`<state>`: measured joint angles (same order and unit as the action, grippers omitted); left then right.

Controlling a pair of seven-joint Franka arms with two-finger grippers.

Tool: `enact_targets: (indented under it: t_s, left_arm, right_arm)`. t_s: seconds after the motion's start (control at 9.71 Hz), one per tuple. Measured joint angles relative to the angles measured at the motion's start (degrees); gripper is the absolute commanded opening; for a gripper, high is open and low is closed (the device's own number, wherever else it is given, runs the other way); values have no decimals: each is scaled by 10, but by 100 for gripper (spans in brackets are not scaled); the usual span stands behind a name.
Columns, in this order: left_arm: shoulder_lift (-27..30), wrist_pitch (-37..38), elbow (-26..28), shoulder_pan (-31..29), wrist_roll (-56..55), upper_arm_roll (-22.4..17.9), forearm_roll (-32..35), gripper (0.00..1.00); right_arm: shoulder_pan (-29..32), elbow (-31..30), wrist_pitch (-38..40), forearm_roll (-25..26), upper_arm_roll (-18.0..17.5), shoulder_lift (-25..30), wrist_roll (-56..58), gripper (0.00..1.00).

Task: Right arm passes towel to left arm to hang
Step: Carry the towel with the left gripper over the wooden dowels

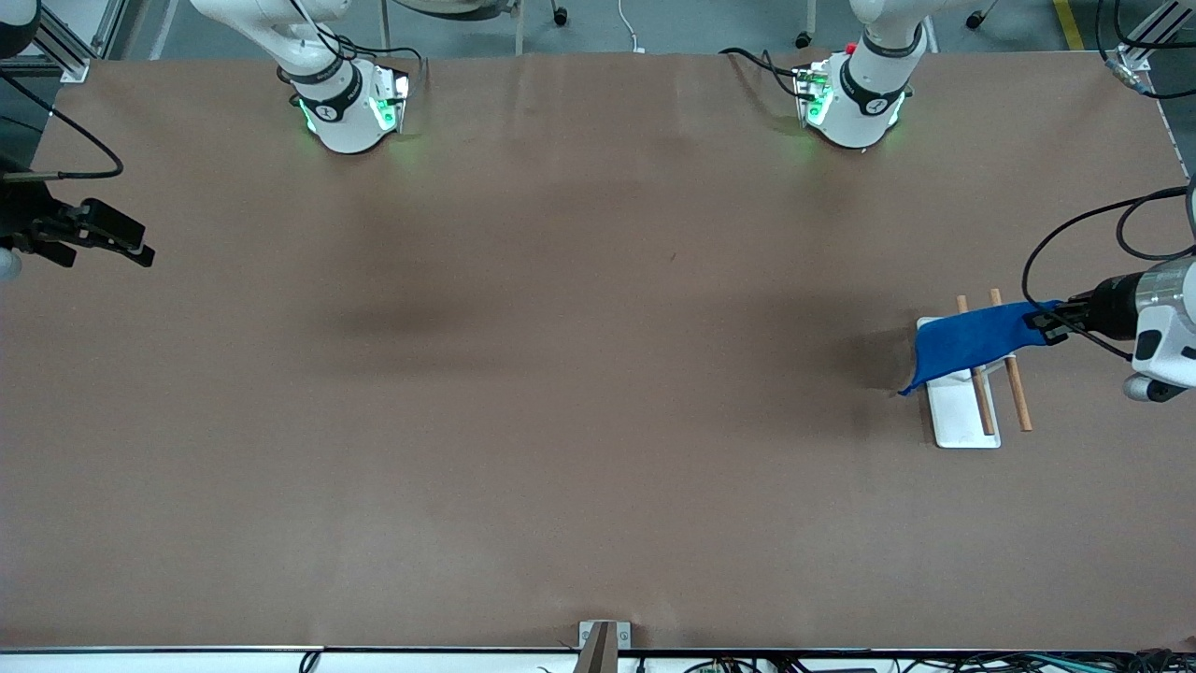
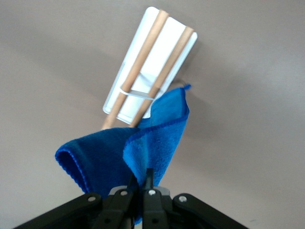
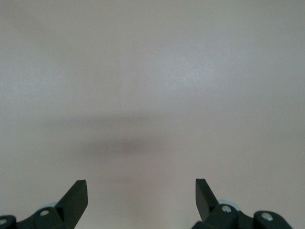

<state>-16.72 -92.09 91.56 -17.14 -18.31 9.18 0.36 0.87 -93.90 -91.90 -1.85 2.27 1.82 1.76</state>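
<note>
1. Brown matte covering spread over the whole table, with the two green-lit arm bases standing along the edge farthest from the front camera.

2. At the right arm's end of the table, the right arm's black two-finger gripper hung over bare brown surface; it waited there. The right wrist view showed its fingers spread wide with nothing between them.

3. Nothing lay on the middle stretch of the table apart from soft shadows.

4. Toward the left arm's end stood the hanging rack: a white rectangular base plate carrying two parallel light-brown wooden rods. Their long axis ran roughly from the bases' edge toward the front camera.

5. The small bright blue plush towel hung from the left gripper above those rods, not yet laid on them, nearly at right angles to them, one corner drooping toward the table on the side facing the right arm.

6. The left arm's black two-finger gripper sat just past the rods, at the table's edge, its jaws pinching a bunched corner of the towel, as the left wrist view confirmed.

7. I judged the handover complete and the hanging not yet so: the cloth still hung from the left gripper above the rods, so it had to be laid across them before letting go.
</note>
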Motion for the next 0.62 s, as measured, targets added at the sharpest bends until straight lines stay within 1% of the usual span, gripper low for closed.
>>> enact_targets:
  t_s: [0.1, 0.31, 0.62]
  left_arm:
    - [-1, -3, 0, -2, 34, -13, 11, 0]
    - [-4, -31, 1, -4, 91, -27, 29, 0]
    - [-17, -69, -2, -4, 127, -34, 34, 1]
  right_arm:
    - [0, 0, 0, 0, 0, 0, 0, 100]
    - [0, 0, 0, 0, 0, 0, 0, 100]
    - [0, -1, 0, 0, 0, 0, 0, 100]
